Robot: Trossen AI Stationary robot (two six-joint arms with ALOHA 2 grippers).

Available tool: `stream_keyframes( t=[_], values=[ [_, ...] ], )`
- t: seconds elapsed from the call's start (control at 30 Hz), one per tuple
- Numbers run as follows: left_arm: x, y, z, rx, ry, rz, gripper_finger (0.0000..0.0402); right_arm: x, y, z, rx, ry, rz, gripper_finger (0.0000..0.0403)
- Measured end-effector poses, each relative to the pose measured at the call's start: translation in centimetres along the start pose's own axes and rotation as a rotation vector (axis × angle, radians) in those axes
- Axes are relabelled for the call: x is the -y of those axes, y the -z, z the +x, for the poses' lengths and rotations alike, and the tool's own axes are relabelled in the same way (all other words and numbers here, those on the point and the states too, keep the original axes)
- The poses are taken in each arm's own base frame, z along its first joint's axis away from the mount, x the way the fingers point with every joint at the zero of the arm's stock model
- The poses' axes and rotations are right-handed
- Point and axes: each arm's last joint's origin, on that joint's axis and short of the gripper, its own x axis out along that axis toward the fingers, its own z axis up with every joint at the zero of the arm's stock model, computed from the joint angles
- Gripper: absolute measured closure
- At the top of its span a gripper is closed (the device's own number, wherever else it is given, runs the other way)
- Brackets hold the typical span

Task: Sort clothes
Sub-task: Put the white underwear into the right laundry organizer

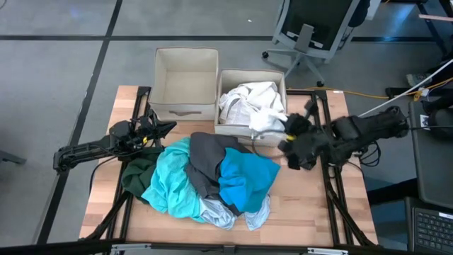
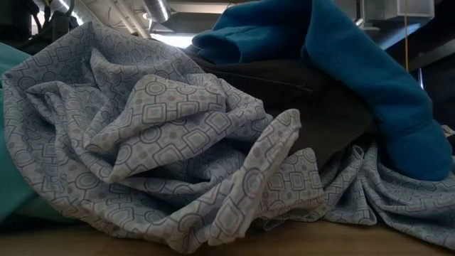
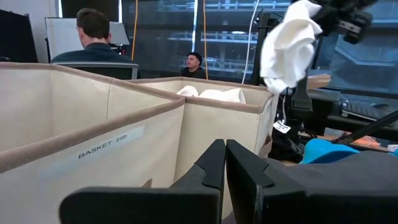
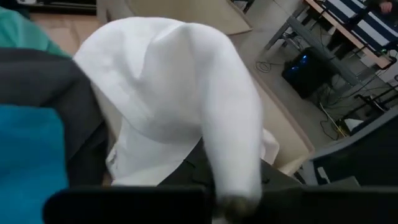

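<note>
My right claw [image 1: 291,142] is clenched on a white shirt [image 3: 287,43], held up by the right box [image 1: 249,130] w/ other whites. Left claw [image 1: 164,127] shut, idle; rest of pile [image 1: 205,180] on surface.

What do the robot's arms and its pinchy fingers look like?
Both arms are black and made of jointed pieces. The left arm is slim, with a little yellow spot near its gripper. The right arm looks chunkier, ending in a blocky right gripper. The left gripper's fingers are flat, dark and matte.
</note>
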Motion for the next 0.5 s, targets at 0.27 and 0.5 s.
stream_keyframes(
  t=[0.27, 0.5],
  values=[
    [0.0, 0.0, 0.0, 0.0, 0.0, 0.026, 0.0396, 3.2, -2.7, 4.1, 0.047, 0.002, 0.029, 0.038],
    [0.0, 0.0, 0.0, -0.003, 0.0, 0.037, 0.0396, 5.6, -2.6, 8.0, 0.013, 0.013, 0.088, 0.038]
  ],
)
